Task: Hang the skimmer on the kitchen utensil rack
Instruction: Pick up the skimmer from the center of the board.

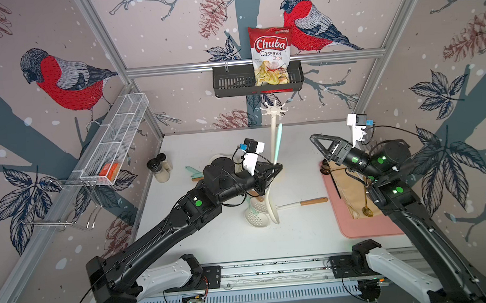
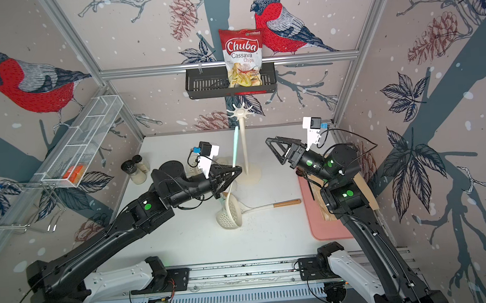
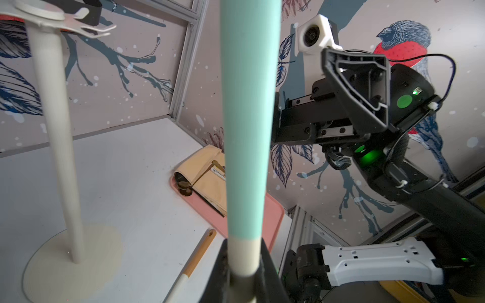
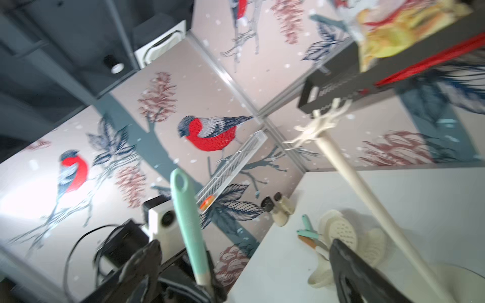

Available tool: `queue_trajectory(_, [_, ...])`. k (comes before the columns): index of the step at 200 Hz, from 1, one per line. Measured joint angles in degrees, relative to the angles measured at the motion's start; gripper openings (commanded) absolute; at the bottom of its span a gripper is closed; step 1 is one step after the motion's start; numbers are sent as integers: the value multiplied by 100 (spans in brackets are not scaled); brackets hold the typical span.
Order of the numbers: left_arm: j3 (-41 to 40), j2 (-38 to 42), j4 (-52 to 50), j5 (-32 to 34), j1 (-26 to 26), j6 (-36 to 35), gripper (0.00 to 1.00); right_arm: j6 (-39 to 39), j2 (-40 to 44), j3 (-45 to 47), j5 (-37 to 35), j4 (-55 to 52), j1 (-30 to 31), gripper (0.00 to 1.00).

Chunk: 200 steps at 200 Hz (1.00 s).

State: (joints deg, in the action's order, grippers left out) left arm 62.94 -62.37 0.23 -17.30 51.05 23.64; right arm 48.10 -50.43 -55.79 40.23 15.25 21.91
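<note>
The skimmer [image 1: 278,141] has a mint-green handle and a cream shaft. My left gripper [image 1: 277,168] is shut on the shaft just below the mint part, holding it upright, handle end up. In the left wrist view the skimmer [image 3: 249,105] rises straight out of the left gripper [image 3: 242,265]. Its cream lower end [image 1: 272,208] hangs under the jaws, above the table. The kitchen utensil rack [image 2: 243,143] stands just behind it; the star top [image 2: 239,113] is above the handle tip. My right gripper [image 2: 274,151] is open and empty, right of the rack.
A wooden-handled slotted spoon [image 1: 312,201] lies on the table under the skimmer. More utensils [image 4: 341,232] lie behind the left arm, beside two shakers [image 1: 161,168]. A pink mat [image 1: 355,226] with a tan cloth sits at the right. A black basket [image 1: 231,84] holds a chips bag; a wire shelf [image 1: 118,137] hangs left.
</note>
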Motion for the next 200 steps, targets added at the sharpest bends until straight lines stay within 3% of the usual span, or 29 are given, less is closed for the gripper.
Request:
queue_trajectory(30, [-2,31,472,-511,0,201,0,-514,-315,-551,164,184,1152,90])
queue_trajectory(79, [17,37,839,-876,-9,334,0,-885,-782,-691,-131,68,1700,75])
queue_trajectory(113, [33,-33,846,-946,-9,337,0,-1239,-909,-890,-334,-61,2083,53])
queue_trajectory(130, [33,-44,841,-940,-9,337,0,-1397,-907,-901,-496,-229,2116,47])
queue_trajectory(200, [52,-57,754,-577,-9,330,0,-2127,-778,-984,-1519,-953,2378,43])
